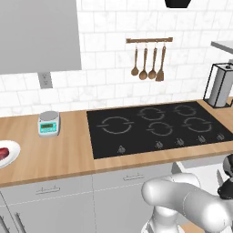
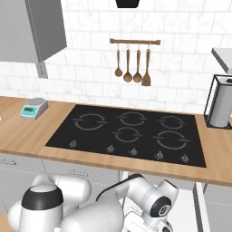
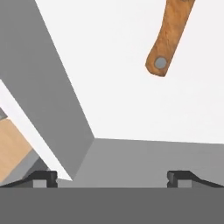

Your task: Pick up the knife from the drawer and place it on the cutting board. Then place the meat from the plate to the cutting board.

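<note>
— Red meat (image 1: 3,153) lies on the white plate (image 1: 13,154), well left of the black cooktop (image 1: 157,127) on the wooden counter (image 1: 59,157). A small scale (image 1: 48,123) stands between them.

— And the gripper (image 3: 112,177)?

— Its jaws are spread wide, gripping nothing, above a white drawer (image 3: 131,87). A brown wooden knife handle (image 3: 168,37) lies on the drawer floor, apart from the fingertips (image 3: 43,177).
</note>
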